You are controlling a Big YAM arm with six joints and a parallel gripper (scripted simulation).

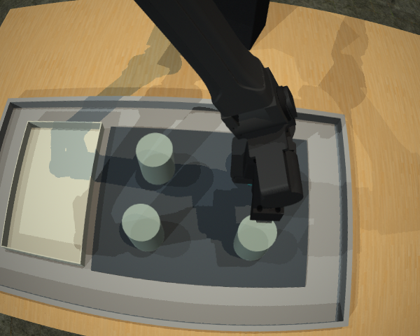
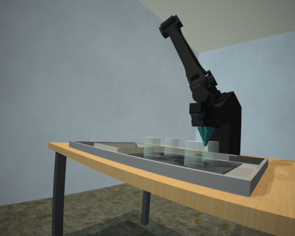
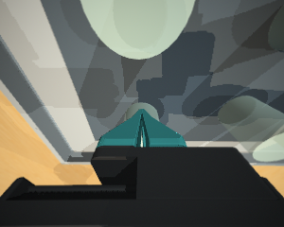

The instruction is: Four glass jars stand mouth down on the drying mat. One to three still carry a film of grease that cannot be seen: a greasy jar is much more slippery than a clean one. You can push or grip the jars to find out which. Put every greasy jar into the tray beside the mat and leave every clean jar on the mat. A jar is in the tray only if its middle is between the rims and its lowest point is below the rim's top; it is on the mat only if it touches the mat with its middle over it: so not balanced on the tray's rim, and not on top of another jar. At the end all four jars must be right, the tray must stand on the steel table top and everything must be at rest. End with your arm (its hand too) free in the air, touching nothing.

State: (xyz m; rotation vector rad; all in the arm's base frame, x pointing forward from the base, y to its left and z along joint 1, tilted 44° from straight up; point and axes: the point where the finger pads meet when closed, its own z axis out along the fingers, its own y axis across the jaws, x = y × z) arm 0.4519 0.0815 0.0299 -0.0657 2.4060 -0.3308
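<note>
The jaws (image 2: 205, 145) are closed on nothing. All four glass jars stand on the drying mat (image 1: 203, 271) (image 2: 219, 168), right of the tray (image 1: 47, 202) at left in the top view; any greasy ones still need moving.
</note>
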